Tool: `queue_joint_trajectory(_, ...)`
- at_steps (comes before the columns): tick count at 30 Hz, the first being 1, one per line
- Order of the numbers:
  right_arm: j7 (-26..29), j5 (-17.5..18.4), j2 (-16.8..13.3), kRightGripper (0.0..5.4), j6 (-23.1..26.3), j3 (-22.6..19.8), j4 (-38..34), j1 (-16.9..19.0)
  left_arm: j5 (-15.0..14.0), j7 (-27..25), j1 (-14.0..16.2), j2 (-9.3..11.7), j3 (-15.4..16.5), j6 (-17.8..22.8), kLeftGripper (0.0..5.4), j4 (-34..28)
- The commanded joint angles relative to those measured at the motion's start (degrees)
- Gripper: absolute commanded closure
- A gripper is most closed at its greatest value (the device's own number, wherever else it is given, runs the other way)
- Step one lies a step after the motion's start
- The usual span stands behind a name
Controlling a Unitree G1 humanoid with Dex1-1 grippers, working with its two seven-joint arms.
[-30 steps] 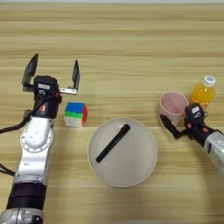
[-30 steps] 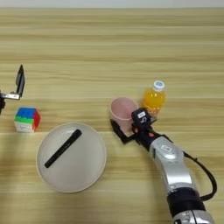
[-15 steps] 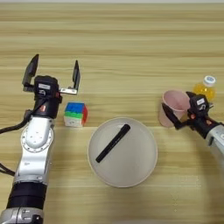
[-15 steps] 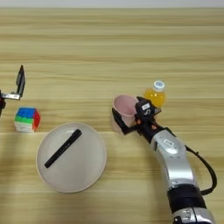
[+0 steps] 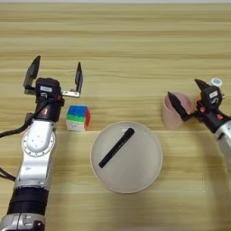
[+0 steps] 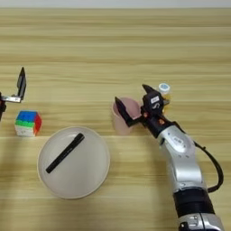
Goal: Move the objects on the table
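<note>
My right gripper point(image 6: 135, 100) is open by the pink cup point(image 6: 122, 121): one finger lies across the cup's left rim and the other stands off its right side. Behind that gripper the orange juice bottle is mostly hidden, with only its white cap point(image 6: 164, 87) showing. The multicoloured puzzle cube point(image 5: 77, 117) sits on the table point(image 5: 126, 49) at the left. Just beyond the cube my left gripper point(image 5: 55, 76) is raised and open, holding nothing. The black pen point(image 5: 117, 147) lies diagonally in the plate.
The round beige plate point(image 5: 142, 178) sits at the front centre, between the cube and the cup. My left forearm point(image 5: 36, 153) runs along the left side, and my right forearm point(image 6: 182, 167) comes in from the front right.
My right gripper has risen and now covers most of the bottle. The left arm, cube, plate and pen have not moved.
</note>
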Motion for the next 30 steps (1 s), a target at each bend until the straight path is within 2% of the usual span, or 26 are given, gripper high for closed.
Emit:
queue_joint_trajectory(1, 0.7, 1.4, -0.1, 0.03, -0.3, -0.4, -4.0, 0.9, 0.2, -1.2, -0.3, 0.8, -0.7, 0.1, 0.0, 0.6)
queue_joint_trajectory(5, 1.0, 3.5, 0.1, 0.03, 0.6, -0.7, -8.7, 1.2, -0.7, -5.2, 0.9, 1.3, -2.8, 2.2, 0.0, -0.1)
queue_joint_trajectory(9, 1.1, 6.4, -0.2, 0.03, 2.4, -1.3, -14.0, 1.1, -3.1, -12.3, 2.5, 2.2, -6.4, 6.5, 0.0, -1.0)
queue_joint_trajectory(12, 0.6, 7.4, -0.4, 0.03, 3.4, -1.8, -16.0, 0.9, -6.0, -17.9, 3.8, 3.0, -8.5, 10.4, 0.0, -2.8)
queue_joint_trajectory(16, 0.3, 7.9, -0.4, 0.03, 4.3, -1.8, -17.4, 0.8, -9.6, -24.7, 5.3, 4.6, -10.9, 18.0, 0.0, -6.3)
queue_joint_trajectory(18, 0.1, 7.9, -0.4, 0.03, 4.6, -1.7, -17.7, 0.6, -10.6, -28.2, 5.9, 6.0, -12.4, 21.4, 0.0, -8.4)
queue_joint_trajectory(25, -0.1, 7.7, -0.1, 0.03, 5.1, -1.4, -19.0, 0.5, -11.7, -35.2, 6.5, 9.4, -15.5, 30.0, 0.0, -12.5)
queue_joint_trajectory(30, -0.6, 7.9, 0.1, 0.03, 5.5, -1.2, -20.6, 0.2, -10.5, -38.5, 7.2, 11.5, -17.9, 32.7, 0.0, -13.2)
